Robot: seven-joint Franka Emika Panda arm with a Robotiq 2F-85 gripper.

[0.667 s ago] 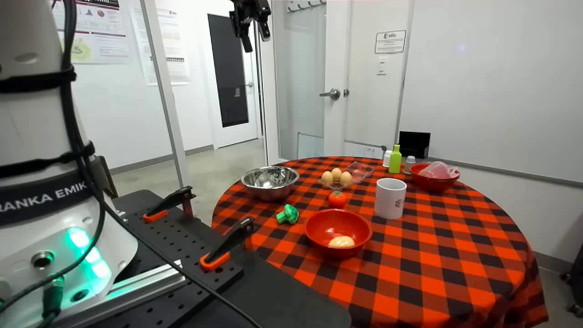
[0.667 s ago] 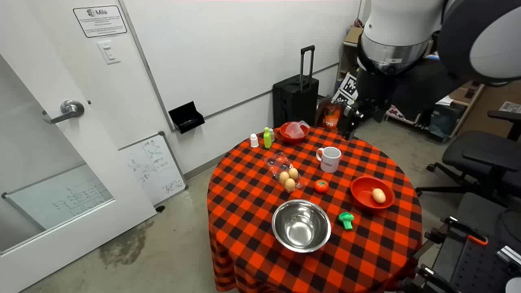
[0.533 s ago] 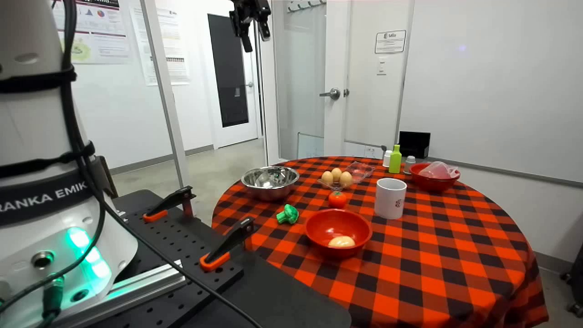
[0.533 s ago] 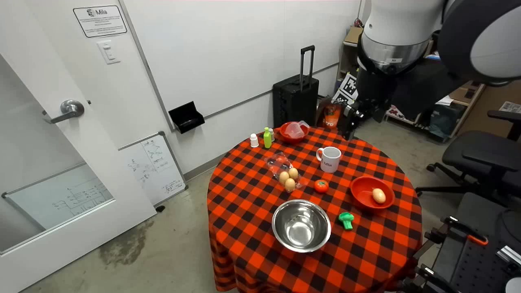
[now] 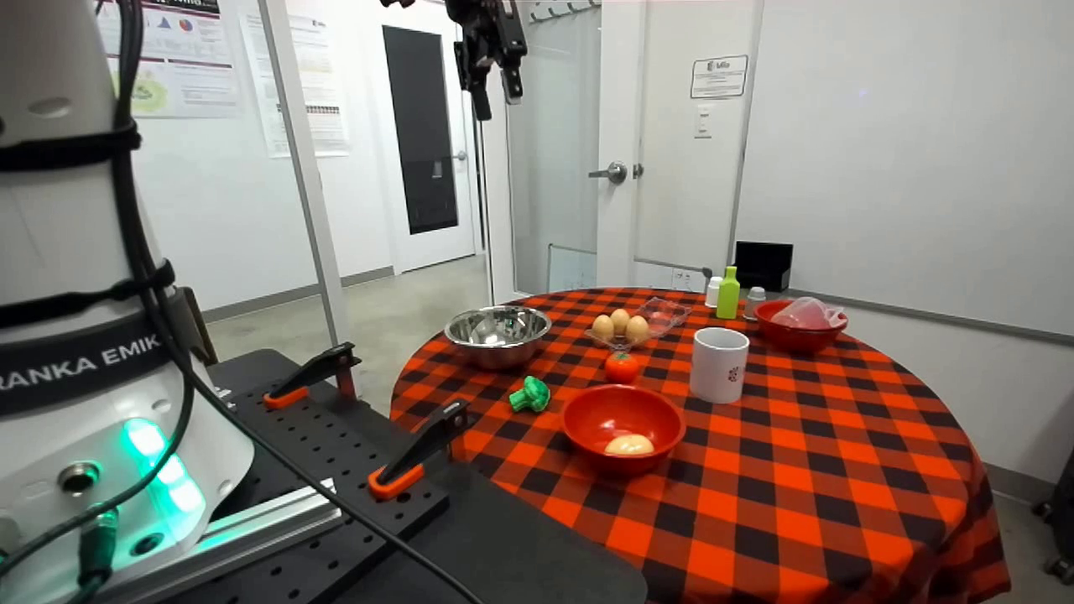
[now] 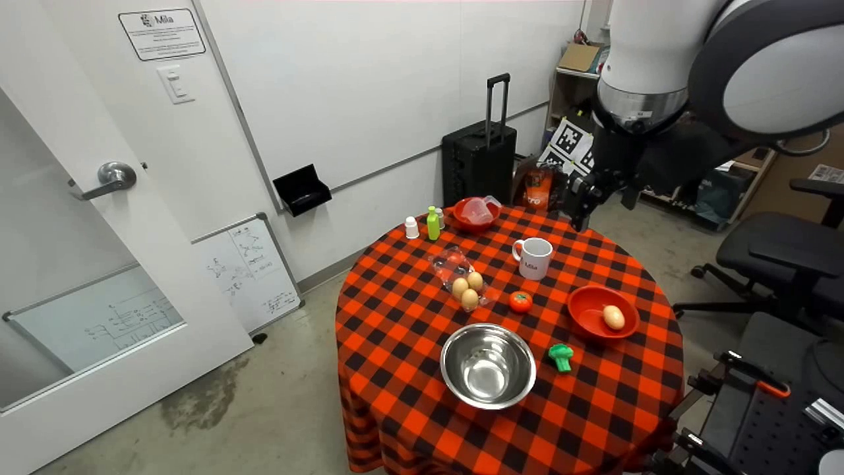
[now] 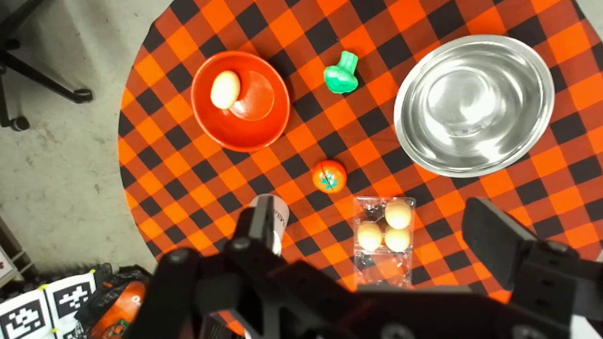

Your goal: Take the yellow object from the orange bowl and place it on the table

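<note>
The yellow object is a pale-yellow egg (image 5: 629,445) lying in the orange bowl (image 5: 587,419). The egg also shows in an exterior view (image 6: 614,317) and in the wrist view (image 7: 225,89), against one side of the bowl (image 7: 256,129). The bowl stands on the round table (image 5: 805,495) with its red-and-black checked cloth. My gripper (image 5: 497,107) is high above the table, well away from the bowl. In the wrist view its fingers (image 7: 370,207) are wide apart with nothing between them. The bowl is at the upper left of that view.
Near the bowl are a green toy broccoli (image 7: 341,75), a tomato (image 7: 329,177) and a white mug (image 6: 534,258). A steel bowl (image 6: 488,398), a clear carton with three eggs (image 7: 370,236), a green bottle (image 5: 727,295) and a smaller red bowl (image 5: 797,337) also stand on the table.
My gripper was still between the two earlier moments. It has since moved right and slightly down in an exterior view. The egg, the bowl and the other things have not moved.
</note>
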